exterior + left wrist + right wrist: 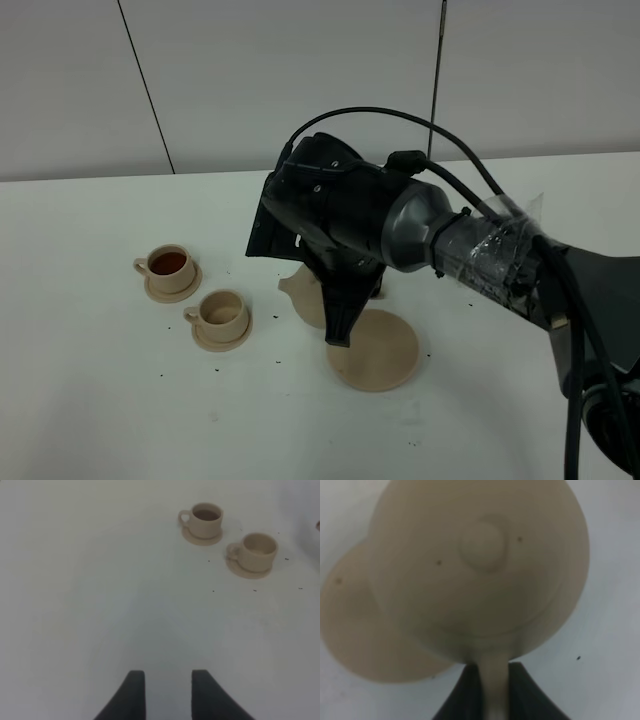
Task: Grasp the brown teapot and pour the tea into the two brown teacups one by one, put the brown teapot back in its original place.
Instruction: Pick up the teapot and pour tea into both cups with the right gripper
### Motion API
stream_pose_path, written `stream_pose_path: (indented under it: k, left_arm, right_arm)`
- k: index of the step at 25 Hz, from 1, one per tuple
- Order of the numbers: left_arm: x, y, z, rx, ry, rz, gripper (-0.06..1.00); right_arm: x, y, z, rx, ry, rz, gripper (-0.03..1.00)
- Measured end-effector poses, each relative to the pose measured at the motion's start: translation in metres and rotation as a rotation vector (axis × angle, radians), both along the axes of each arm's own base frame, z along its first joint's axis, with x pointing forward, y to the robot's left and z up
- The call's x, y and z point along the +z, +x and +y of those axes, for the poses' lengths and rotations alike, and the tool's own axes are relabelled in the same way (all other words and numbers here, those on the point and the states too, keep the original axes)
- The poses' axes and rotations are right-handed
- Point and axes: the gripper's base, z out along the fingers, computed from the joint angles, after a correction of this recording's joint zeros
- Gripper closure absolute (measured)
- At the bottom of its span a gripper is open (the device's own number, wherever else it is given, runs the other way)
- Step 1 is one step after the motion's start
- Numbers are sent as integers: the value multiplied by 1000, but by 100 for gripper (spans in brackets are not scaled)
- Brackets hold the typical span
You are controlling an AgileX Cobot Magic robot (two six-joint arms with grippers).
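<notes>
At centre of the high view, the right hand [340, 335] is clamped on the brown teapot [308, 300] by its handle, beside the wide saucer [385, 355]. The far cup [168, 265] holds tea; the near cup [222, 312] looks empty. Advised: carry level, centre the spout over it, tilt slowly. The left hand [167, 695] stands wide, idle.

left gripper [168, 676]: foreground, jaws apart, white table [75, 580] showing between
tea-filled teacup [205, 519]: background, on its saucer [201, 540], dark liquid inside
second teacup [258, 550]: just beside it, on matching saucer [248, 571], pale inside
specks [286, 558]: dark, scattered near second teacup
</notes>
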Motion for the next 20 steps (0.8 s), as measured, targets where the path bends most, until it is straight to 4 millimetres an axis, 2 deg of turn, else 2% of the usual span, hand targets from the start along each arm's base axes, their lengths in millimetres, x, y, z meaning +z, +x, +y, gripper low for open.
stream_pose_path:
  k: [9, 20]
  left_arm:
    - [0, 0, 0, 0, 1, 0, 65]
    - [0, 0, 0, 0, 1, 0, 65]
  right_arm:
    - [3, -13, 22, 99, 0, -89, 87]
    - [6, -21, 39, 179, 18, -164, 87]
